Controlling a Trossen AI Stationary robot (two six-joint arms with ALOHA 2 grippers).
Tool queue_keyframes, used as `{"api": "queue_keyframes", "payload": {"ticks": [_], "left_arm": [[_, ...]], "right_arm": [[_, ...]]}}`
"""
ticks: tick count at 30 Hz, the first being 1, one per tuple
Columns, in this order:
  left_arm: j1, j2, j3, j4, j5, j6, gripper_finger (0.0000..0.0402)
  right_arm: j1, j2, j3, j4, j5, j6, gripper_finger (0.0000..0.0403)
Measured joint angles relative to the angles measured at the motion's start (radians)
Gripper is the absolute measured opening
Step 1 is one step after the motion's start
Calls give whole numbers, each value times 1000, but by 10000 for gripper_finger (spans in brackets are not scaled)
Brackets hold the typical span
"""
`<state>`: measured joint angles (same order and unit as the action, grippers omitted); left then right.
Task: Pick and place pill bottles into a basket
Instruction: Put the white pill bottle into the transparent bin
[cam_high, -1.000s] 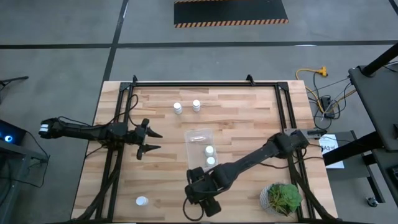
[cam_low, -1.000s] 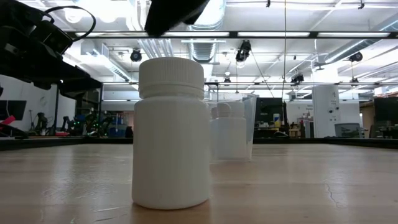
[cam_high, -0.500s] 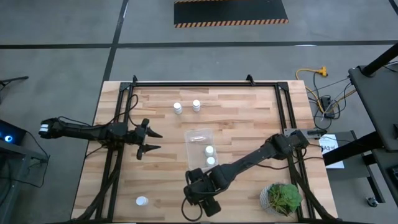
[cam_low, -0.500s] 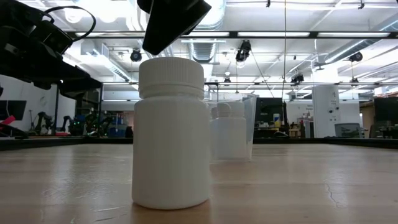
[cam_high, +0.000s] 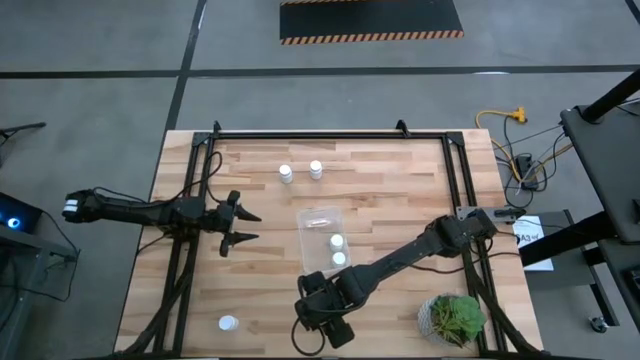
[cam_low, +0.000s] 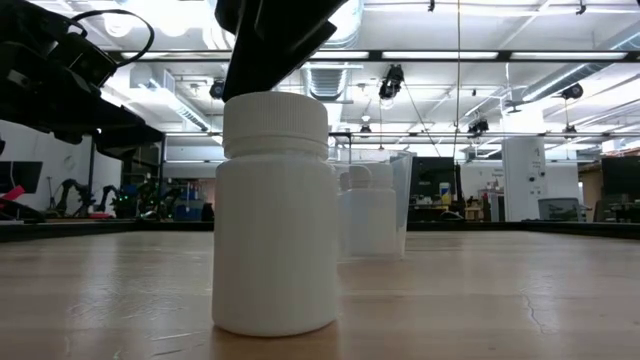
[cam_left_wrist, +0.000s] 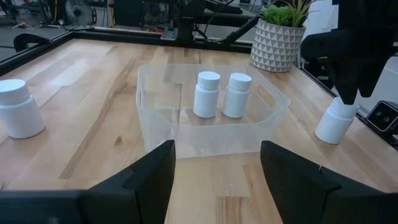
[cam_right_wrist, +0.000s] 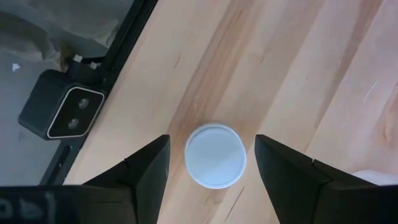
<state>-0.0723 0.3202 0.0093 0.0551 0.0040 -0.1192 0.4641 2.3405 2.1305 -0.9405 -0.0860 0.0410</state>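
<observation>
Near the table's front edge a white pill bottle stands upright; my right gripper hangs over it, open, one finger on each side of the cap, clear of it. In the high view that gripper hides the bottle. The low view shows the bottle under the dark fingers. The clear basket at mid-table holds two upright bottles. My left gripper waits open at the table's left.
Two more bottles stand near the far edge, and another at the near left. A green potted plant sits at the near right. A black metal frame borders the table.
My right gripper has sunk a little toward the bottle's cap and stays open. The bottle has not moved.
</observation>
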Motion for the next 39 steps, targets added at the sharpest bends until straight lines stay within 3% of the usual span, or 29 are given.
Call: {"api": "queue_keyframes", "payload": {"ticks": [29,39], "left_arm": [[0,0,0,0,0,0,219],[0,0,0,0,0,0,219]], "right_arm": [[-6,0,-65,42,-1,12,222],[-7,0,-71,42,-1,23,154]]}}
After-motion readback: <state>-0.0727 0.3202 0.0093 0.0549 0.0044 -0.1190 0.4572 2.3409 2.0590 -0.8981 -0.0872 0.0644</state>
